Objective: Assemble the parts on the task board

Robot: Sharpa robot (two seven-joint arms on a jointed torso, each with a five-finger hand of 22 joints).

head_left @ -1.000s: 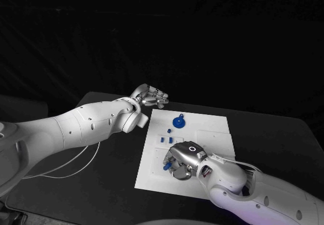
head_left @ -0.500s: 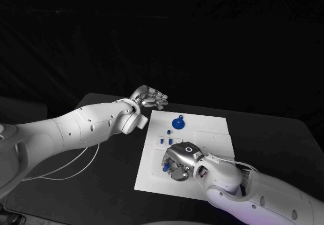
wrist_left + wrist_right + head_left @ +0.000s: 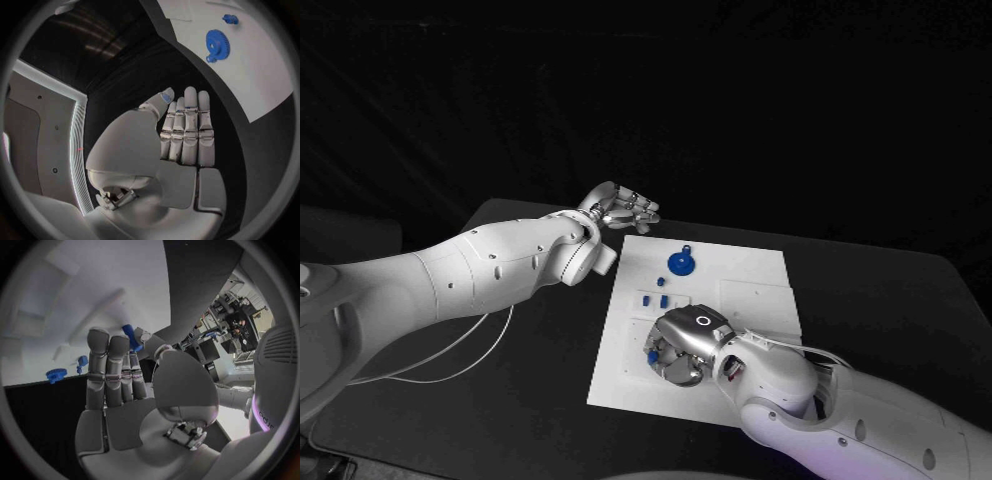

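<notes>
Near: my right robot hand [image 3: 687, 350] pinches a small blue part [image 3: 130, 336] at its fingertips over the near half of the task board [image 3: 747, 270], presumably to seat it there. Middle: small blue pieces [image 3: 655, 297] lie on the board. Far: the blue gear [image 3: 681, 262] sits near the far edge. My left robot hand [image 3: 623, 207] hovers empty, fingers straight, over the bench [image 3: 877, 290] beyond the board's far-left corner, leaving working room.
</notes>
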